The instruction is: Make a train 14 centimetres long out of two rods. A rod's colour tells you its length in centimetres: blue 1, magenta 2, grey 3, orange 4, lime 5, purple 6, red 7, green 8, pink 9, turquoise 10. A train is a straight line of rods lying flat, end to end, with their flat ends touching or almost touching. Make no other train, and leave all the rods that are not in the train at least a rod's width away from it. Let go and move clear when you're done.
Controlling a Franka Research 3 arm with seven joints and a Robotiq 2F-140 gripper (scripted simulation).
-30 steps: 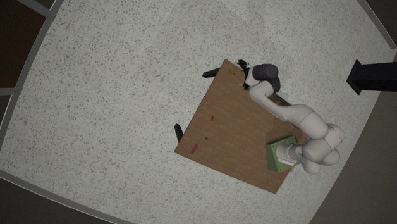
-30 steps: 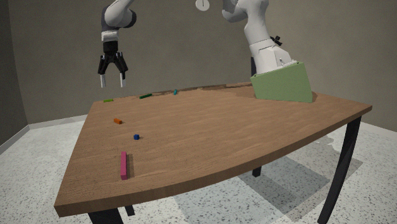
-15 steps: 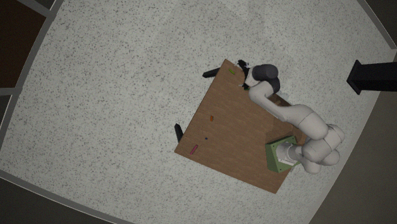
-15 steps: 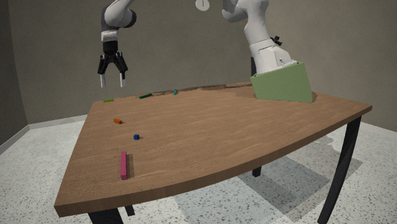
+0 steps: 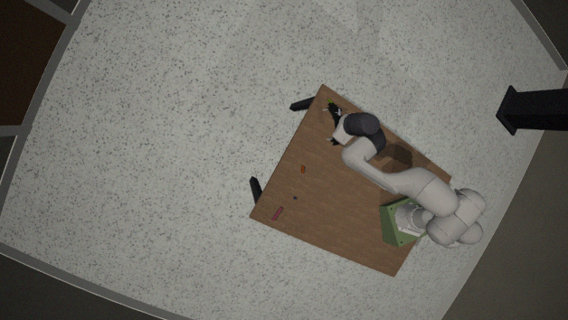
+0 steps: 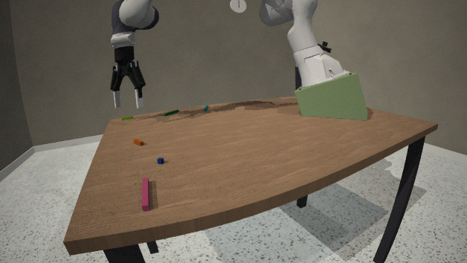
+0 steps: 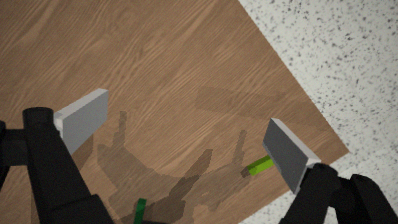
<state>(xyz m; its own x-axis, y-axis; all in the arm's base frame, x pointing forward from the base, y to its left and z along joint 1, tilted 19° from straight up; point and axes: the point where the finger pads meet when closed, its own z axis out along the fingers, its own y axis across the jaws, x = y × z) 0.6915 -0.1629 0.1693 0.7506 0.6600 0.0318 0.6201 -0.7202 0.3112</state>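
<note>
My gripper (image 6: pixel 128 99) is open and empty, hanging well above the table's far left corner; it also shows in the wrist view (image 7: pixel 190 140). A lime rod (image 6: pixel 127 118) lies near that corner, partly hidden behind my right finger in the wrist view (image 7: pixel 259 166). A green rod (image 6: pixel 171 112) lies further along the far edge, its tip showing in the wrist view (image 7: pixel 140 208). A turquoise rod (image 6: pixel 205 108) lies beyond it. An orange rod (image 6: pixel 138 142), a small blue rod (image 6: pixel 160 160) and a pink rod (image 6: pixel 145 194) lie on the left part of the table.
The arm's green base block (image 6: pixel 332 98) stands at the back right of the wooden table (image 6: pixel 238 156). The table edge and the speckled floor (image 7: pixel 345 65) are close to the lime rod.
</note>
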